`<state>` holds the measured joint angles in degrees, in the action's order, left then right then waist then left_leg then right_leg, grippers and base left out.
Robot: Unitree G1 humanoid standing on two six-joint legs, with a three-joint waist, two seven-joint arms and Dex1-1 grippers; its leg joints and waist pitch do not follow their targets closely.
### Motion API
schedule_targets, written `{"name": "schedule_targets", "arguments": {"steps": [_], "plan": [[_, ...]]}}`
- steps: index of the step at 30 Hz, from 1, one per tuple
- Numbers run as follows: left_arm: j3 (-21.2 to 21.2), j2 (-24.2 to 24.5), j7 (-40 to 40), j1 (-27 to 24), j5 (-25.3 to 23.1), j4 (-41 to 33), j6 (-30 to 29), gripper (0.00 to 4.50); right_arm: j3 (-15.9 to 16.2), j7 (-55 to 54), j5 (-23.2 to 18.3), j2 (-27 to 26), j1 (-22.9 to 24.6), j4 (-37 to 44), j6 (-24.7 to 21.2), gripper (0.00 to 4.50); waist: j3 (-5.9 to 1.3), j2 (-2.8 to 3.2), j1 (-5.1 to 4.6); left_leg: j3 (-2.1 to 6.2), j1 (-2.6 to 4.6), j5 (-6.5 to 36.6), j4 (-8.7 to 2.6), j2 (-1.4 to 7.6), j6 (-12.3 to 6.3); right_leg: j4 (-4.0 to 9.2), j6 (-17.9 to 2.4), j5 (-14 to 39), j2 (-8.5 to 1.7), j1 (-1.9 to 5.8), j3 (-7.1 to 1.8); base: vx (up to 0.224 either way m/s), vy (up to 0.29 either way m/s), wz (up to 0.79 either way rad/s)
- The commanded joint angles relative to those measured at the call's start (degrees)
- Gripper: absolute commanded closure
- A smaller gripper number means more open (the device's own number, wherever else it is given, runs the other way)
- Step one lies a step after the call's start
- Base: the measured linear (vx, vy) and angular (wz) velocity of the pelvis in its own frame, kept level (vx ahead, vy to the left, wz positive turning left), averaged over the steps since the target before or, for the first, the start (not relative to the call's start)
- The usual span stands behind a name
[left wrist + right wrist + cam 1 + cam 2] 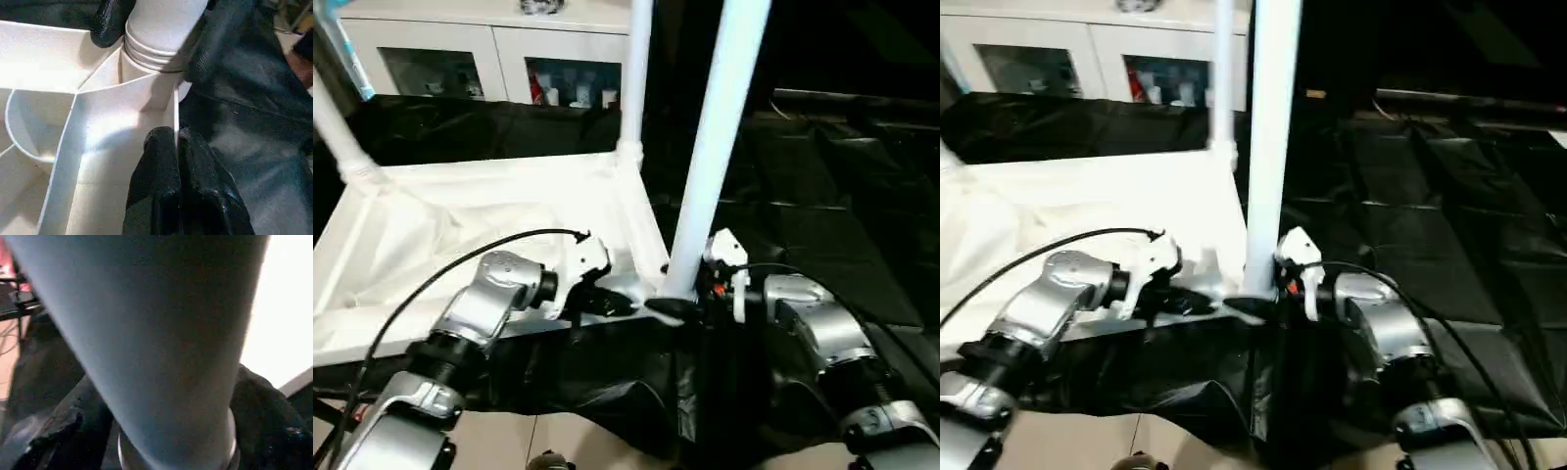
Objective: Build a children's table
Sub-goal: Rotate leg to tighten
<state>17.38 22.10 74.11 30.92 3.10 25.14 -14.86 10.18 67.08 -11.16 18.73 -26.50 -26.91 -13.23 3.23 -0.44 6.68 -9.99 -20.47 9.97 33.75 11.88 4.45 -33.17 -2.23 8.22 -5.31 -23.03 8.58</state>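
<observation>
**benchrat:** So the tabletop (499,211) is lying underside up on the black sheeting (822,235), ribs showing. Two legs are already standing in the far corners, one at far left (335,127) and one at far right (634,78). The near leg (710,147) is standing in the near right corner socket, and that's the one being worked. What worries me is the threaded collar at its base: in the left wrist view the rings (149,51) are still above the socket rim, so I'd guess it isn't fully seated. If it gets turned while leaning, it could cross-thread or jam partway.

**g1_fan:** Agreed, and it does look a bit tilted from the head camera, though that could just be the viewing angle. The other risk is the top sliding on that slick sheeting if the twist isn't countered.

**benchrat:** That's what the left arm seems to be for. The left gripper (178,161) has its two black fingers pinched together over the thin side wall (175,112) of the tabletop right next to the socket, so it's clamped on the top. Forearm comes in low from the left, wrist bent toward the corner.

**g1_fan:** And the right gripper (680,305) is wrapped around the leg's base, one finger each side, closed on it. Its forearm reaches in from the right, wrist level with the table edge. If that grip slips on smooth plastic, the leg just spins in place.

**benchrat:** The white cabinet (489,59) behind is well clear, at least.
</observation>
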Motion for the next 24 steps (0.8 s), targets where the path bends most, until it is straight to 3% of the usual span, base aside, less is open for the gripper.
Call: {"name": "schedule_targets", "arguments": {"steps": [1, 8, 9, 14, 15, 16, 18, 19, 20, 21, 24], "plan": [[0.55, -0.12, 2.3, 0.67, 2.33, -3.95, -0.26, 4.5, 1.16, 2.15, -1.02, 0.52, 0.7, 2.2, -1.21, 1.39, -4.1, -0.06, -0.12, 0.45, 0.64, 14.54, -3.96, 2.04, -2.39, 4.38, -6.72, 22.85, -4.06, 3.24, -3.72, 0.0, 0.0, 0.0], [0.27, -0.35, 1.34, 0.09, 2.26, -4.55, -0.95, 4.5, 1.97, 2.88, -1.15, 0.34, 1.2, 3.55, -2.84, 1.8, -4.1, -0.31, -0.1, 0.42, 0.48, 13.19, -3.86, 1.87, -2.42, 4.37, -6.28, 23.21, -4.12, 3.24, -3.7, 0.0, 0.0, 0.0], [-0.3, -0.99, -0.1, 0.3, 2.26, -4.12, -0.95, 4.5, 1.82, 1.6, -0.82, -0.26, 1.07, 3.19, -2.65, 1.81, -4.04, -0.82, -0.23, 0.4, 0.48, 13.31, -3.88, 1.9, -2.42, 4.47, -5.89, 23.96, -4.07, 3.17, -3.66, 0.0, 0.0, 0.0], [-2.89, -4.21, -7.46, 1.85, 1.92, -1.73, -1.66, 4.5, -0.39, -11.53, 2.55, -4.96, -0.78, -2.66, -1.12, 1.84, -4.0, -0.72, -0.74, 0.64, 0.51, 13.9, -3.91, 1.63, -1.08, 4.91, -4.26, 27.32, -4.27, 3.15, -3.39, 0.0, 0.0, 0.0], [-3.67, -5.77, -11.07, 2.85, 1.41, -0.3, -1.79, 4.5, -1.63, -17.84, 3.85, -6.96, -1.56, -5.3, -0.21, 1.86, -3.95, -0.81, -0.95, 0.58, 0.58, 14.04, -3.87, 1.57, -1.26, 5.07, -4.0, 27.55, -4.25, 3.02, -3.43, 0.0, 0.0, 0.0], [-4.95, -8.26, -16.93, 4.55, 0.45, 2.04, -2.01, 4.5, -3.97, -27.12, 4.65, -10.14, -2.77, -8.85, -0.1, 1.87, -3.82, -1.28, -1.35, 0.53, 0.46, 13.54, -3.9, 1.46, -1.05, 5.09, -4.02, 28.01, -4.22, 2.79, -3.41, 0.0, 0.0, 0.0], [-5.56, -9.22, -19.17, 5.26, 0.27, 2.91, -2.5, 4.5, -5.04, -30.13, 4.37, -11.45, -3.19, -9.92, -0.09, 1.88, -3.94, -1.07, -1.75, 0.64, 0.45, 13.58, -3.75, 1.22, -0.51, 5.38, -3.3, 29.85, -4.39, 3.13, -3.08, 0.0, 0.0, 0.0], [-6.05, -10.13, -21.35, 6.02, 0.09, 3.85, -2.57, 4.5, -6.28, -33.53, 3.94, -12.89, -3.79, -11.2, -0.04, 1.89, -3.99, -1.31, -1.62, 0.65, 0.56, 13.36, -3.78, 1.36, -0.82, 5.44, -2.71, 29.87, -4.47, 3.08, -3.14, 0.0, 0.0, 0.0], [-6.16, -10.31, -21.78, 6.18, 0.05, 4.05, -2.59, 4.5, -6.53, -34.12, 3.83, -13.15, -3.93, -11.44, -0.03, 1.89, -3.98, -1.24, -1.63, 0.59, 0.57, 13.01, -3.76, 1.36, -0.99, 5.32, -2.78, 29.21, -4.42, 2.92, -3.29, 0.0, 0.0, 0.0], [-7.18, -12.07, -26.02, 7.78, -0.31, 6.03, -2.75, 4.5, -8.98, -39.97, 2.74, -15.78, -5.31, -13.83, 0.17, 1.92, -4.11, -1.03, -1.69, 0.54, 0.51, 12.38, -3.82, 1.37, -1.23, 5.11, -3.27, 27.62, -4.37, 2.87, -3.44, 0.0, 0.0, 0.0], [-8.21, -14.25, -31.23, 9.54, -1.14, 8.39, -2.13, 4.5, -10.74, -45.52, 2.22, -18.71, -6.82, -16.08, 1.25, 1.94, -4.38, -1.17, -1.53, 0.53, 0.35, 10.29, -3.87, 1.45, -1.29, 4.49, -4.36, 23.78, -4.28, 3.02, -3.58, 0.0, 0.0, 0.0]]}}
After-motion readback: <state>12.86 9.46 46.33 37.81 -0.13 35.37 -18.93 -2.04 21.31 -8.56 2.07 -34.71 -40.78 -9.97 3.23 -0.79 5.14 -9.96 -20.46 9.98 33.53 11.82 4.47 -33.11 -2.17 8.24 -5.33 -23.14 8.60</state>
